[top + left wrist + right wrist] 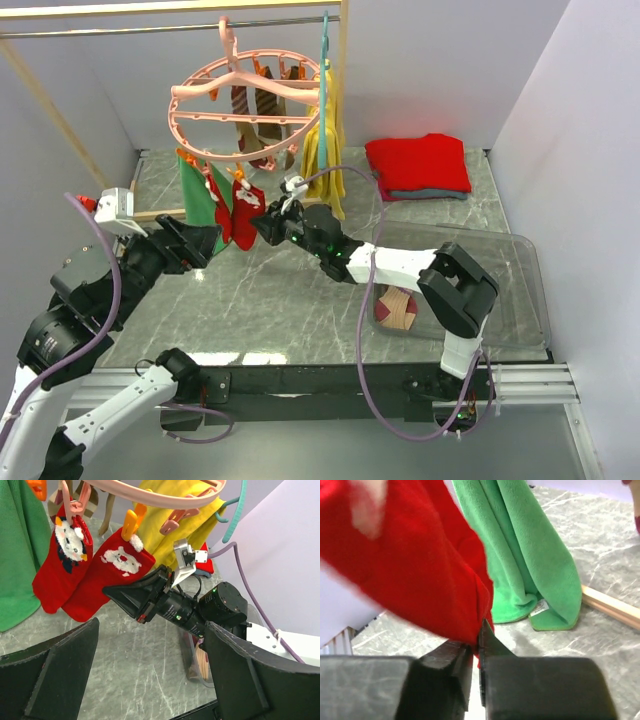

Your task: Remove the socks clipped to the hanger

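The right gripper [479, 640] is clenched on the side edge of a red sock [100, 587] that hangs clipped to the pink hanger [200, 90]. The left gripper [150, 630] is released, jaws wide.

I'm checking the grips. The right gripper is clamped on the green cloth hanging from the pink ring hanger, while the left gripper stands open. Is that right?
Not quite. The right gripper is clamped on a red sock, not the green cloth, as the right wrist view shows. The sock hangs from the pink ring hanger, and the left gripper stands open.
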Available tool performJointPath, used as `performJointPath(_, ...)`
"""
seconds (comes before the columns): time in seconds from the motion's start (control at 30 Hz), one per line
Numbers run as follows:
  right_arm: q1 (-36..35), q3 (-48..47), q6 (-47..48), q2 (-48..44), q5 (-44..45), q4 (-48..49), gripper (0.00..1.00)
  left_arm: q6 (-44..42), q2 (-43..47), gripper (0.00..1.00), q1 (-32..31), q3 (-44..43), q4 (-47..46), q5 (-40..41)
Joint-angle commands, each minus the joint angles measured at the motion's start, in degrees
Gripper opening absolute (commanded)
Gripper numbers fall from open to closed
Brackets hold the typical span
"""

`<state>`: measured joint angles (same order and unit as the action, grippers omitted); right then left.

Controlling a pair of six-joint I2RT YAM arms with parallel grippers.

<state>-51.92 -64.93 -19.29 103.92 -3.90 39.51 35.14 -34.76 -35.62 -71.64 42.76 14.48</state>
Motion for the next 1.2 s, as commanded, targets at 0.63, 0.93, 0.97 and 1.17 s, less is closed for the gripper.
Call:
performJointPath(0.63, -10.8, 2.0, 10.9, -13.8, 21.9, -14.8, 0.0, 4.4, -18.5, 0.75, -0.2, -6.9, -5.8, 8.9)
performJointPath(0.93, -15.1, -0.1, 12.7, -13.9, 32.5, -18.1, 0.0, 2.9, -21.7, 0.68, -0.1, -8.9, -8.7, 9.5)
performJointPath(0.97, -15.5, -0.5, 12.9, -13.7, 33.4, -18.6, 0.0, 2.7, -21.8, 0.68, -0.1, -8.6, -9.1, 9.2)
performJointPath(1.17, -17.7, -3.1, 14.0, -12.7, 40.2, -21.1, 0.0, 2.3, -23.7, 0.68, -0.1, -8.0, -11.6, 9.4)
